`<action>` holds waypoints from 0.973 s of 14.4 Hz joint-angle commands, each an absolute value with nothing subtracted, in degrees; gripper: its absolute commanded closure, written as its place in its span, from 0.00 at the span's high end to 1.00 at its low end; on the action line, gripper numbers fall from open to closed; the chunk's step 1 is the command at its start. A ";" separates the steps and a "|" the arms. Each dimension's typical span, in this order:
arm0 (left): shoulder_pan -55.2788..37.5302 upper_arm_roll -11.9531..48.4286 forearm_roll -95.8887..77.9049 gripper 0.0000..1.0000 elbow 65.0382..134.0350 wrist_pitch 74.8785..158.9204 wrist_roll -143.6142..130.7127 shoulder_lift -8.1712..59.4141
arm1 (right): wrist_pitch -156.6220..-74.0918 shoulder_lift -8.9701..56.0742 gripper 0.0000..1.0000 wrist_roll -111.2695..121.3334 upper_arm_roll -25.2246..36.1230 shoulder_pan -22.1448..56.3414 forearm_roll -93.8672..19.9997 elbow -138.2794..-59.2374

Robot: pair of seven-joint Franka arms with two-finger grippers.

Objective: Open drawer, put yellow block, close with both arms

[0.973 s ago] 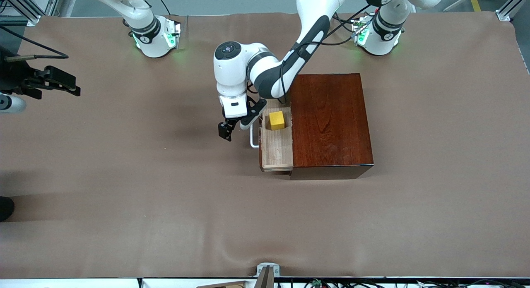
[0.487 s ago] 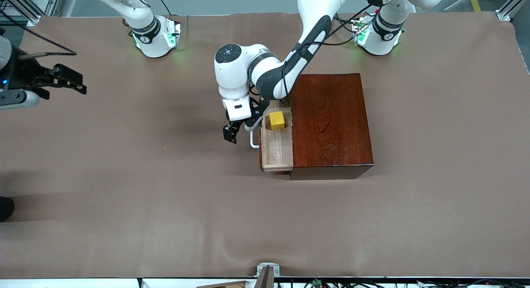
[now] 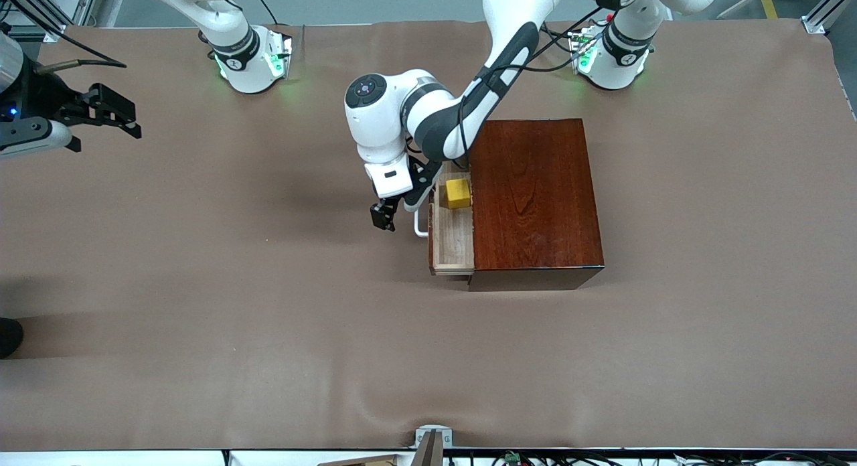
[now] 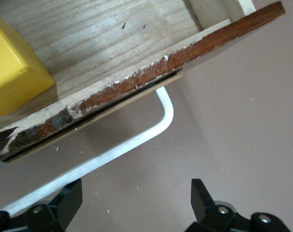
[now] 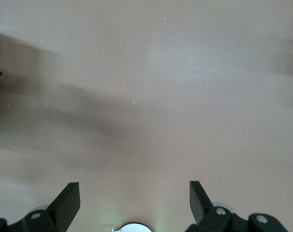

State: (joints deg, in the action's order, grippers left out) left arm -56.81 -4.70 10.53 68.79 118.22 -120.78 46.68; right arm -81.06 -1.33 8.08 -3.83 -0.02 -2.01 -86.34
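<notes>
Left gripper (image 3: 395,213) against drawer (image 3: 452,242) handle (image 3: 420,223)

The left arm (image 3: 495,71) is reaching down from its base at the upper right of the front view, bending at the elbow and ending near the frame's centre with its wrist (image 3: 375,111) pointing downward. Its left gripper (image 3: 395,211) is hanging low, just below centre, with the fingers (image 4: 64,203) standing spread apart, nothing between them. The right arm (image 3: 214,11) is rising from its base at the upper left of the front view and arching out of frame, waiting. Its right gripper (image 3: 110,111) is showing at the frame's left edge, held up in the air, its fingers (image 5: 64,200) spread wide and empty.
</notes>
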 commanded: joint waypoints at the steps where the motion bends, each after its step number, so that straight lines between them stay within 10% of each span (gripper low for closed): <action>1: -56.69 -4.92 11.60 1.00 69.52 113.47 -121.82 45.26 | -79.72 -1.41 1.00 8.88 -4.22 -2.02 -1.32 -84.29; 14: -55.99 -5.01 12.22 1.00 70.75 101.09 -121.73 45.53 | -79.72 -1.32 1.00 8.96 -4.66 -3.34 -1.05 -83.50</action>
State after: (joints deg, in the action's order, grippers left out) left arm -55.96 -5.18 10.53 68.85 105.23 -120.80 46.68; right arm -80.40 -1.33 8.43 -4.23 -3.22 -1.83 -84.37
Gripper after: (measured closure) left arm 0.000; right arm 0.000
